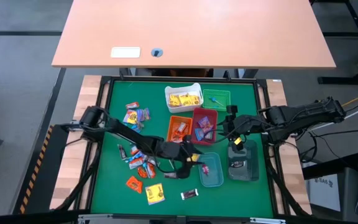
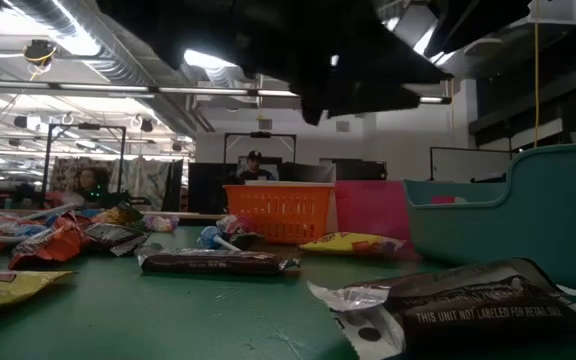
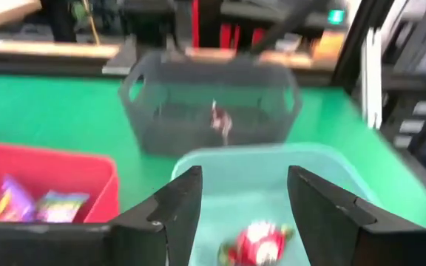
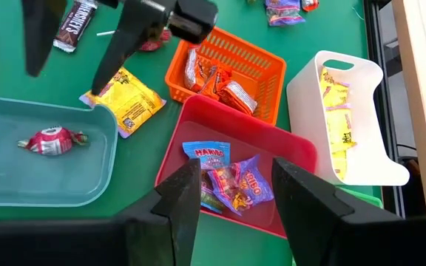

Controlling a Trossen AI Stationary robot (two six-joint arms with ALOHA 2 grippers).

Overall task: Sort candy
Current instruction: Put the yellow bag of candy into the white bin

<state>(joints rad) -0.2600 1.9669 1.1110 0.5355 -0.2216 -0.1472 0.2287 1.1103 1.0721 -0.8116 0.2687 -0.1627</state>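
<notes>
**Ana:** Seen from above, how far has the sorting got?

**Ben:** Partly. The white bin [image 1: 184, 98], orange bin [image 1: 179, 129] and red bin [image 1: 204, 125] hold sweets, but loose candy [image 1: 140, 163] lies on the desk [image 1: 114, 112] at the left. The left gripper [image 1: 194, 158] hangs at the clear bin [image 1: 211, 170]; the right gripper [image 1: 232, 127] waits beside the red bin.

**Ana:** And at desk level?

**Ben:** Wrappers lie in front and the arms are only a dark mass overhead.

**Ana:** Left wrist?

**Ben:** Its jaws stand spread above the clear bin, with a red-wrapped sweet [image 3: 258, 242] lying inside, not pinched. A grey bin [image 3: 210, 107] sits beyond, its contents too blurred to name.

**Ana:** Right wrist?

**Ben:** Jaws spread, holding nothing, above the red bin. A yellow packet [image 4: 124, 98] lies unsorted beside the clear bin; the green bin is cut off.
</notes>
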